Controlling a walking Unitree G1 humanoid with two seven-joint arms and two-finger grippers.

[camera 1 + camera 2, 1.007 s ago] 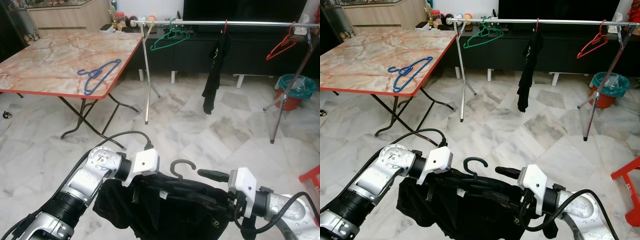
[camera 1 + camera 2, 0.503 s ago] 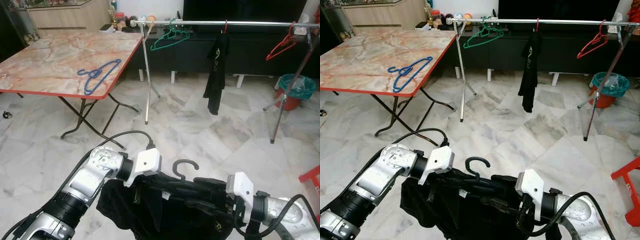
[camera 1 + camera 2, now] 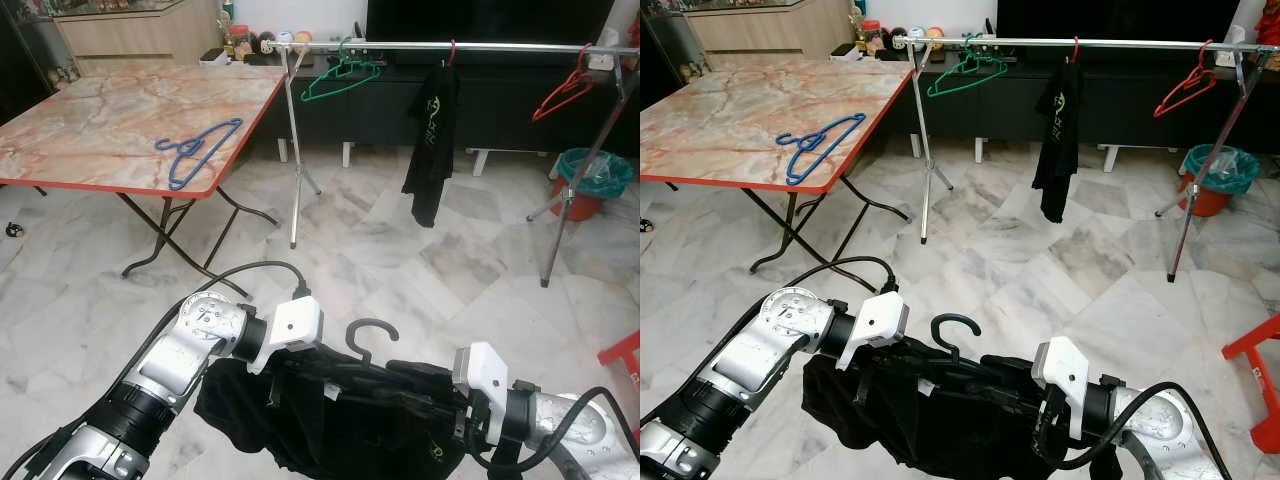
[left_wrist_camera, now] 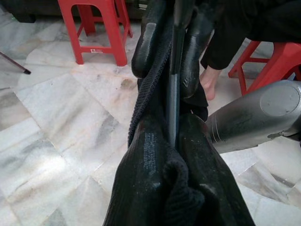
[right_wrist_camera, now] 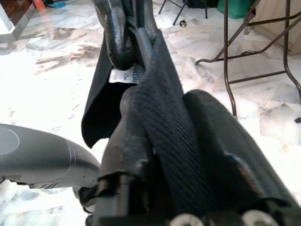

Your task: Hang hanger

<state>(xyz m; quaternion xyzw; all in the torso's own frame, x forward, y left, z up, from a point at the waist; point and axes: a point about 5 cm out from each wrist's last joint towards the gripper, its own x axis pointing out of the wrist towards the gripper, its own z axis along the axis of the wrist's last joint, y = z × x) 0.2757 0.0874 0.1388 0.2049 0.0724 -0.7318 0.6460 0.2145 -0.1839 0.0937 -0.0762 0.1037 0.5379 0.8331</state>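
A black hanger, its hook (image 3: pixel 368 335) pointing up, carries a black garment (image 3: pixel 330 430) low in front of me. My left gripper (image 4: pixel 173 56) is shut on the hanger's bar and the cloth from the left. From the right, my right gripper (image 5: pixel 160 103) is open around the same hanger and fabric. A silver clothes rail (image 3: pixel 480 46) stands across the room on crossed legs. On it hang a green hanger (image 3: pixel 340 75), a black top (image 3: pixel 432 140) on a red hook, and a red hanger (image 3: pixel 562 95).
A folding marble-top table (image 3: pixel 100 130) stands at the left with a blue hanger (image 3: pixel 195 150) on it. A bin with a teal bag (image 3: pixel 595 175) sits by the rail's right legs. A red stool (image 3: pixel 625 360) is at my right. Marble floor lies between me and the rail.
My right gripper has barely moved and is open around the cloth at the hanger. The black top on the rail has swung and turned. The left gripper keeps its hold.
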